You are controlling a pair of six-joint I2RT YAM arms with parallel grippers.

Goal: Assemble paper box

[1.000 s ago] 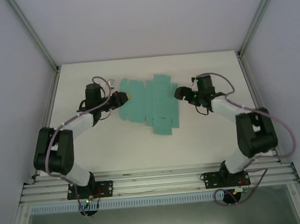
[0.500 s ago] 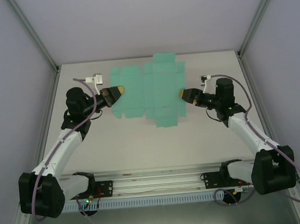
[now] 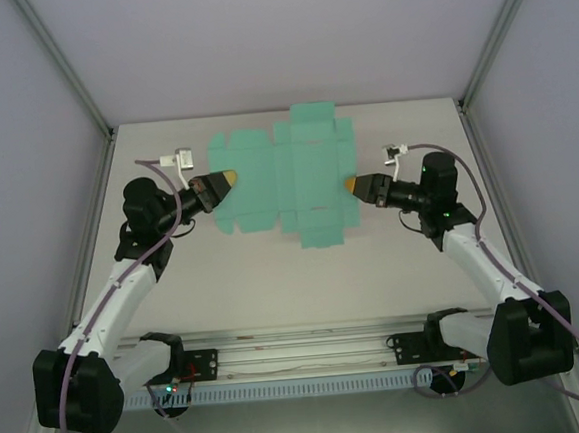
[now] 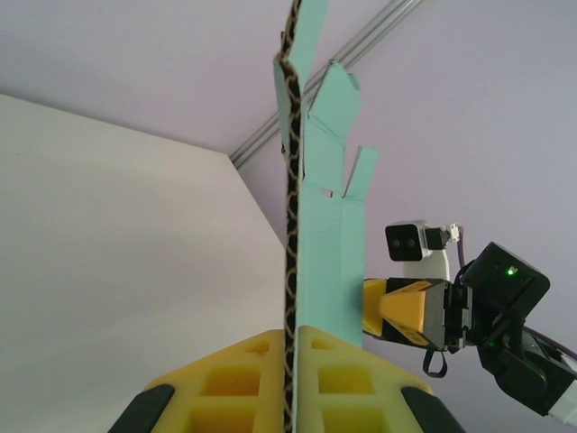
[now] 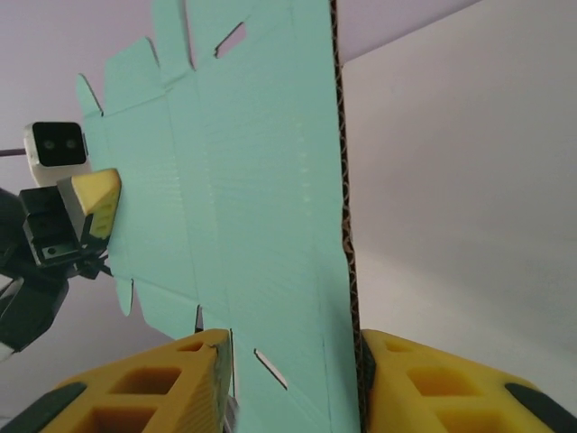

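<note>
paper box (image 3: pixel 287 182) is held flat in the air over the far half of the table (image 3: pixel 274 278), right between the two arms. left gripper (image 3: pixel 224 178) is at the sheet's left edge, with that edge pinched between its jaws. right gripper (image 3: pixel 352 183) is at the right edge, which sits between its jaws, against one of them. the grippers face each other across the sheet, with bare table nearer in.

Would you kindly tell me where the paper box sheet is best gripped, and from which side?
Grip the paper box on a side edge of a main panel, coming in edge-on in the sheet's plane, as the left gripper does. It is thin, flat card, so only edges fit between fingers; loose flaps would probably bend. The right gripper meets the opposite edge.
</note>
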